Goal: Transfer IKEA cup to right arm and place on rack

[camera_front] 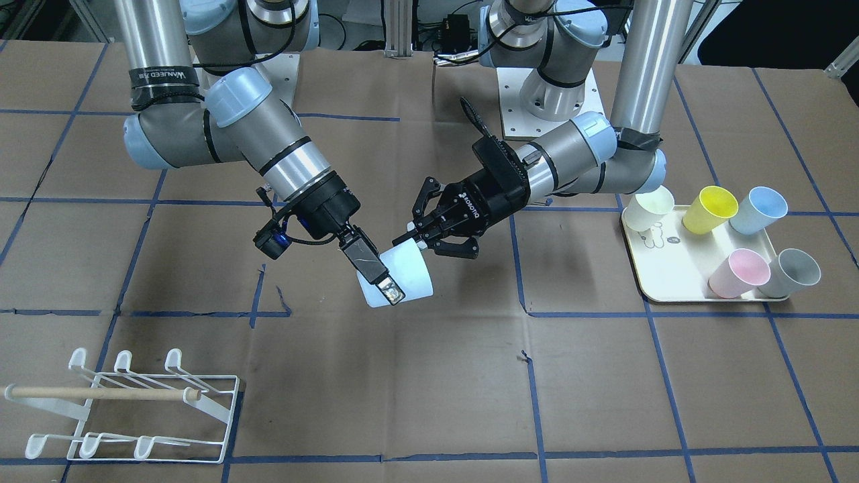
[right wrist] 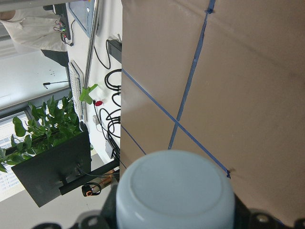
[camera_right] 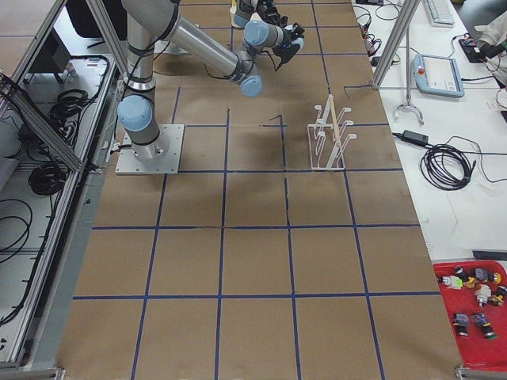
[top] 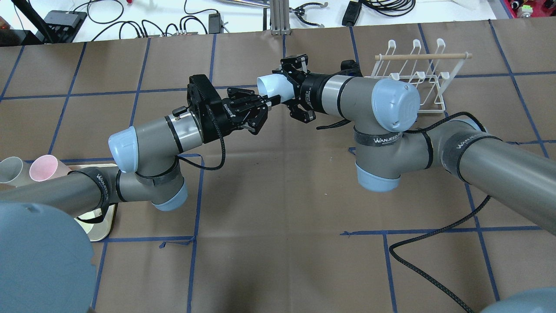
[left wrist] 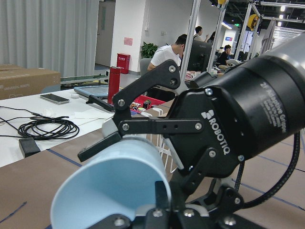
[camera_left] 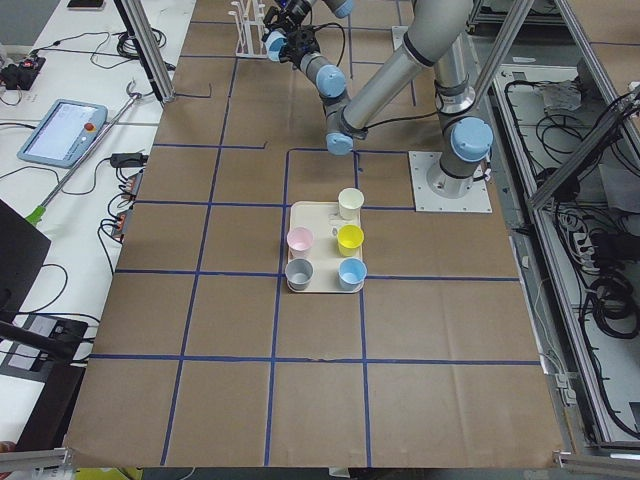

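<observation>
**kev:** ok headcount, what's actually on the table (camera_front: pixel 429 389)?

**mo:** Two arms, the left arm (camera_front: pixel 577 154) and the right arm (camera_front: pixel 282 147), one gripper apiece. Six cups in all. One IKEA cup (camera_front: pixel 411 276), pale blue-white, is up in the air over the middle of the table. The other five stand on one cream tray (camera_front: pixel 671 272) with a bear drawing, over on the robot's left: a cream cup (camera_front: pixel 654 208), a yellow cup (camera_front: pixel 710 209), a blue cup (camera_front: pixel 758 209), a pink cup (camera_front: pixel 739 273) and a grey cup (camera_front: pixel 793 272). There's one white wire rack (camera_front: pixel 127 409) on the robot's right, on the far side in the overhead view and well apart from the IKEA cup. It has one wooden dowel (camera_front: pixel 100 394) and two rows of hooked prongs, three showing per row.

**kev:** which way is the IKEA cup pointing?

**mo:** It's on its side, long axis roughly left-right along the table. The mouth faces the robot's left, straight into the left wrist camera. The flat base faces right and sits at the bottom of the right wrist view. Can't call the exact tilt.

**kev:** who's got it?

**mo:** Both, looks like. The right gripper (camera_front: pixel 386 285) is clamped across the body. One of its fingers (camera_front: pixel 369 265) lies over the side nearest the front camera, and the other is hidden behind the cup. The left gripper (camera_front: pixel 413 241) has its fingertips drawn nearly together on the rim, one inside the mouth and one outside, with the wall pinched between them.
</observation>
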You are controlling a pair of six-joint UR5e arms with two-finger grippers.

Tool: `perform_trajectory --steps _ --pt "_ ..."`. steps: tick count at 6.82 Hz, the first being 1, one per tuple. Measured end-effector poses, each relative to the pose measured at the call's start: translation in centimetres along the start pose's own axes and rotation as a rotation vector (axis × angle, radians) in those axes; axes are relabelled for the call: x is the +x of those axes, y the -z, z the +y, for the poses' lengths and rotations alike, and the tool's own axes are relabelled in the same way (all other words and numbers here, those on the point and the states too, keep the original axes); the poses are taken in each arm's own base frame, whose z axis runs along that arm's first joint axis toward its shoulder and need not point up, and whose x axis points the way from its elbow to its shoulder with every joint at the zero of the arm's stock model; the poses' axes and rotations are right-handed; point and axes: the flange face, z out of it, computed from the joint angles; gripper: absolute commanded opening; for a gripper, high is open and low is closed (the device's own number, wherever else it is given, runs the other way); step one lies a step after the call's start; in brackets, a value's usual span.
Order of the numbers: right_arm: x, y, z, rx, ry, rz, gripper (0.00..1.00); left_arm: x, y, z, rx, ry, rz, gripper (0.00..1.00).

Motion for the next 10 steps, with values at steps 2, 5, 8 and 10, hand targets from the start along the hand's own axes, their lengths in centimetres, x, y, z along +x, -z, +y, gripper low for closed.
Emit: perform_trajectory --steps 2,5,8,10 --pt "-0.1 0.0 0.0 0.000 0.000 -0.001 0.52 -0.2 0.1 -0.4 0.001 0.012 -0.024 0.64" --pt "-0.5 0.1 -0.2 0.004 0.007 -0.009 0.38 -0.9 0.5 -0.3 0.004 0.022 -0.058 0.99" --pt "-1.3 0.8 -3.2 0.049 0.107 -0.026 0.08 -4.3 5.5 -0.8 0.078 0.028 -0.111 1.00" --pt "-2.4 2.3 -6.9 0.121 0.374 -0.038 0.07 -7.0 9.9 -1.5 0.130 0.050 -0.136 1.00"
